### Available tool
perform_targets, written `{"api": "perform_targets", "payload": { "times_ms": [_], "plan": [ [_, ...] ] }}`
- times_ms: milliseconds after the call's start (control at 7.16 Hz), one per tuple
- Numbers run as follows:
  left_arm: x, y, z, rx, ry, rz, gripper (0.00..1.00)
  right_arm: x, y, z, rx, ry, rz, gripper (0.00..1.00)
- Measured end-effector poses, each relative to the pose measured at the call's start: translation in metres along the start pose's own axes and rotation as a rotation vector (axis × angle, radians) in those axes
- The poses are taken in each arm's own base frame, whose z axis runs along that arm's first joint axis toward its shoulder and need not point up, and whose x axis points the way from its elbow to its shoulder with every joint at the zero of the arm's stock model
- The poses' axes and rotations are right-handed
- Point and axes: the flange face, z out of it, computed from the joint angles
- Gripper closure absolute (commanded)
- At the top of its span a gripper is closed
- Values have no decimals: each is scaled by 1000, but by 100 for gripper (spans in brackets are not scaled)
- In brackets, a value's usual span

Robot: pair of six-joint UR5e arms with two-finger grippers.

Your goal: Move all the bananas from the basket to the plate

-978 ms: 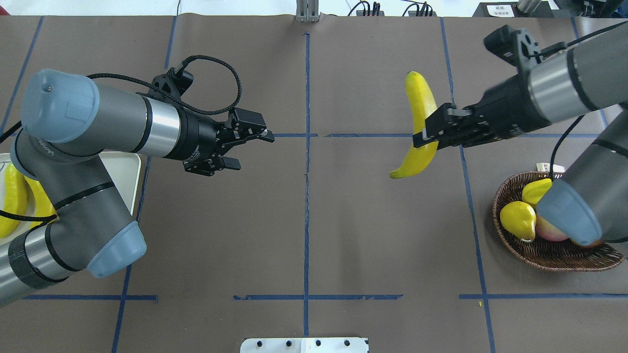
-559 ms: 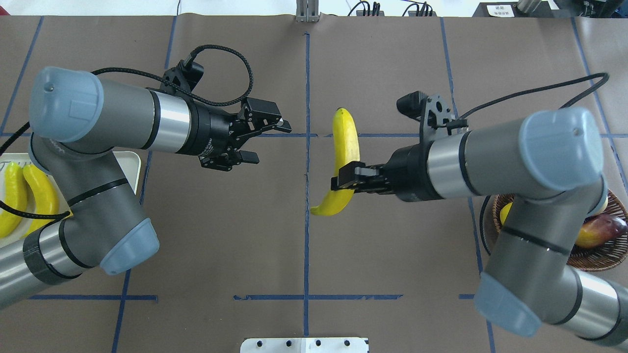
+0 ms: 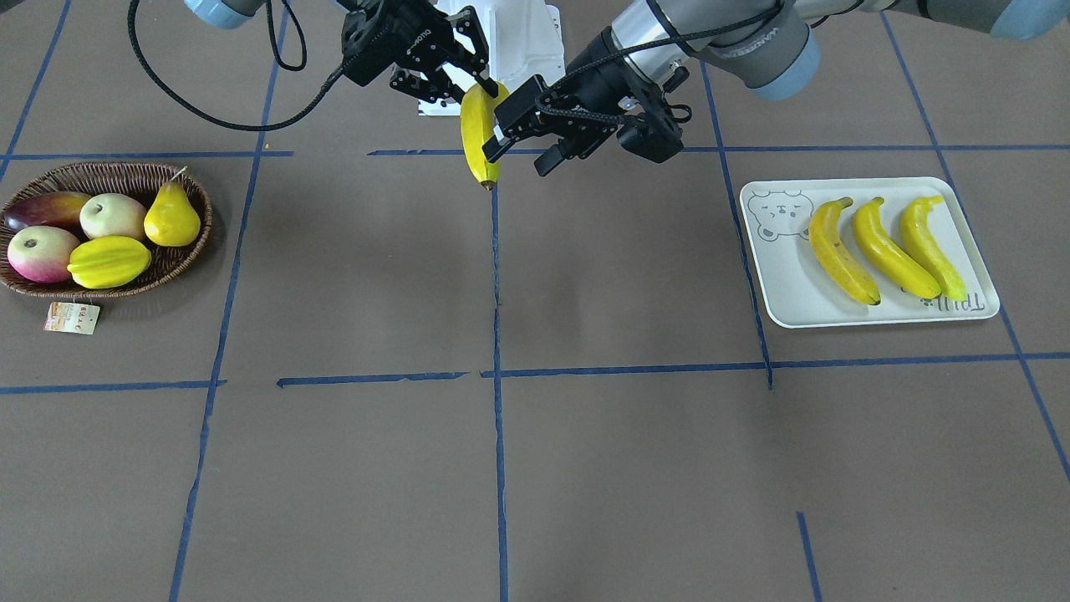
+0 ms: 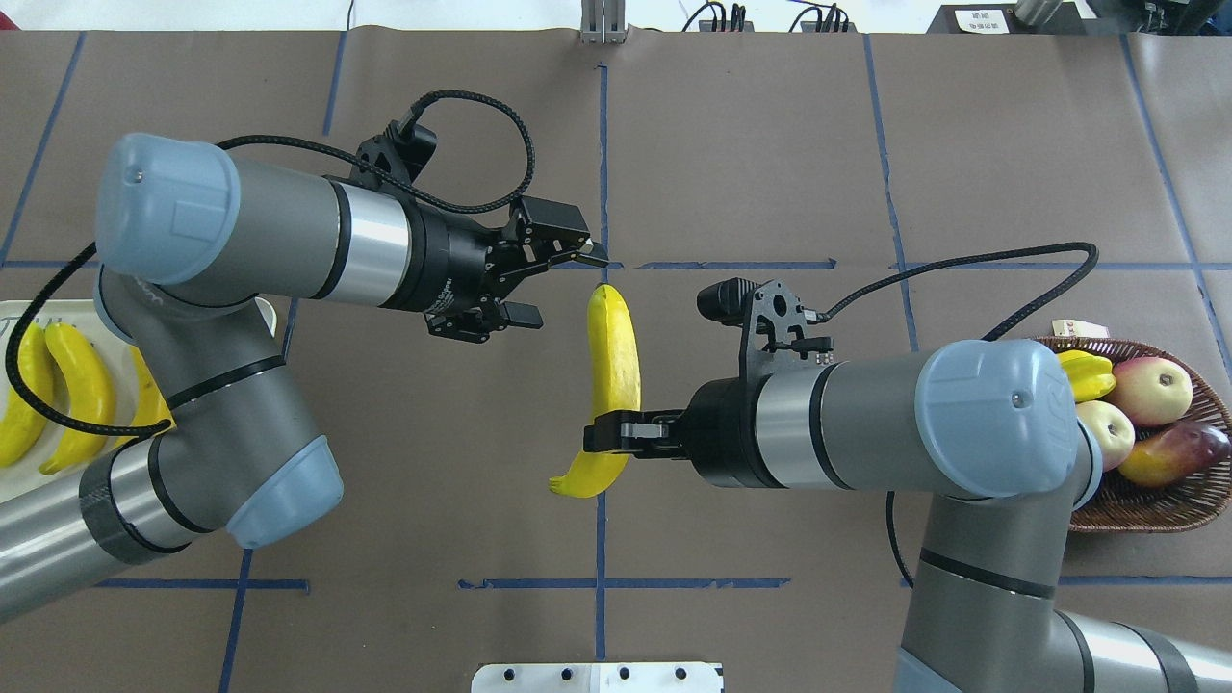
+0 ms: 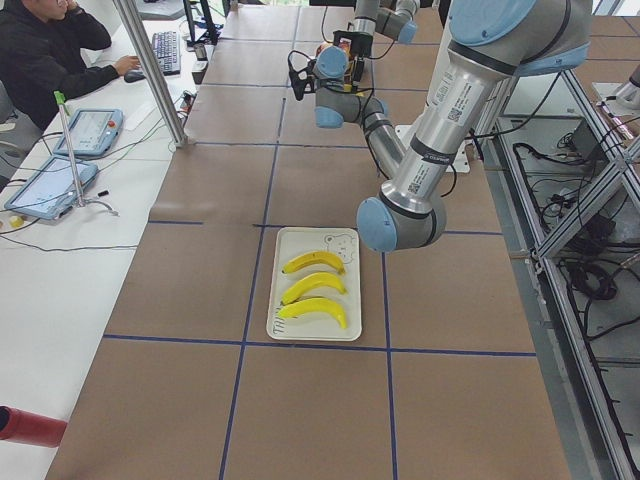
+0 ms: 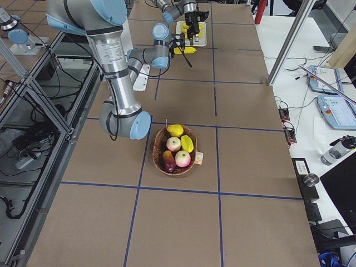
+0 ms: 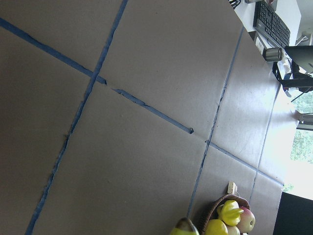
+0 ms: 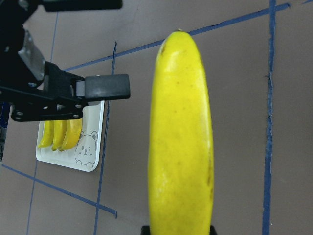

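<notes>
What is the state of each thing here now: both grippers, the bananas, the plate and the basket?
held banana, in the air, gripped low on its length.
right gripper, shut on the held banana.
left gripper, open, empty, near the held banana, not touching it.
three bananas, lying side by side on the plate.
plate, partly bare at the bear drawing.
basket, holds other fruit, no banana.

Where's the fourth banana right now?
Overhead view: the banana is held mid-table over the centre tape line by the right end effector, the open left end effector just beside its tip.
</notes>
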Motion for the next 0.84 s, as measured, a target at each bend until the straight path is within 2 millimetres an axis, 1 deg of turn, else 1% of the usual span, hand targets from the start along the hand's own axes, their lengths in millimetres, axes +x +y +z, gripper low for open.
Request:
{"api": "perform_targets", "payload": {
  "times_ms": [279,419,559,698,838],
  "plan": [
    [-7,29,20,-41,-8,4,1,0,1,1,0,-1,0,99],
    [-9,42,28,-51,-8,5,5,-1,1,0,0,-3,-1,99],
    [-10,49,32,-56,-5,7,20,-1,1,0,0,-4,-1,99],
    [-10,51,33,-59,-3,9,91,-2,2,-1,-1,-5,-2,98],
    [-11,52,34,-60,-2,10,100,-2,2,-1,-1,-5,-2,81]
  ]
}}
